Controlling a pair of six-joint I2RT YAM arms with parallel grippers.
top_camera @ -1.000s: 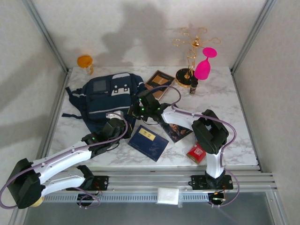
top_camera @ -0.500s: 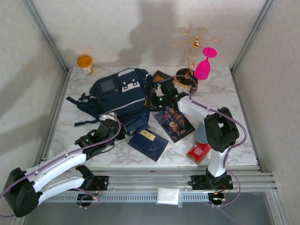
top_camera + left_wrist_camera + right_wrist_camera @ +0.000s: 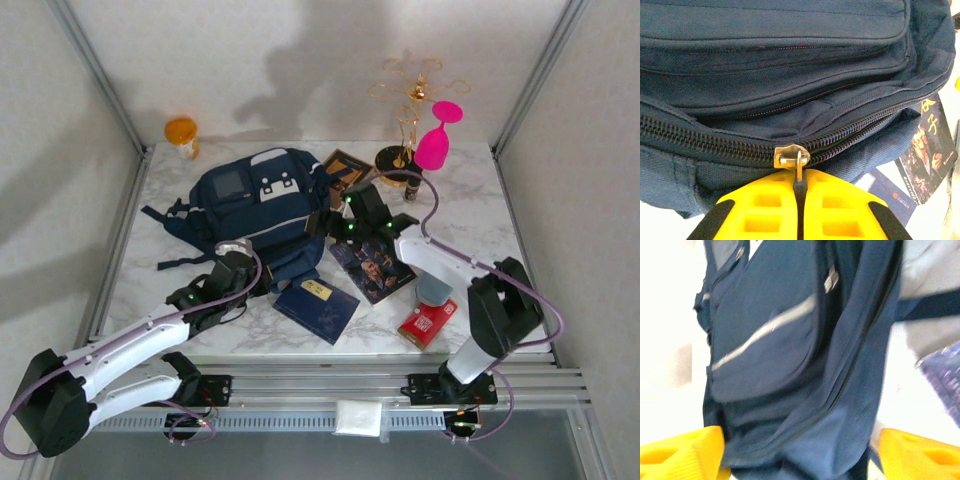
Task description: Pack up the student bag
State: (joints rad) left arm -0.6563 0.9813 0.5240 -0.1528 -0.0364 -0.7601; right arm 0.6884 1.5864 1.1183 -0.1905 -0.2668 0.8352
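The student bag [image 3: 250, 205], a navy backpack with white patches and a grey square, lies on the left half of the marble table [image 3: 470, 215]. My left gripper [image 3: 240, 268] sits at the bag's near edge. In the left wrist view that gripper [image 3: 800, 176] is shut on the metal zipper pull [image 3: 799, 170] of the long zip; the zip looks closed left of the slider [image 3: 790, 156] and parted to its right. My right gripper [image 3: 345, 218] is at the bag's right side. Its yellow fingers [image 3: 682, 452] stand wide apart, open, with bag fabric [image 3: 790, 390] between them.
A navy book [image 3: 318, 306] and a dark illustrated book [image 3: 376, 265] lie just right of the bag, a brown book [image 3: 340, 168] behind it. A red box [image 3: 428, 322] is at the near right. A gold stand [image 3: 405, 110], pink glass [image 3: 437, 140] and orange object [image 3: 182, 133] stand at the back.
My right gripper, shut a second ago, has opened and drawn back to the right of the bag. The bag shifted back and rightward earlier. The left gripper keeps its hold on the zipper pull.
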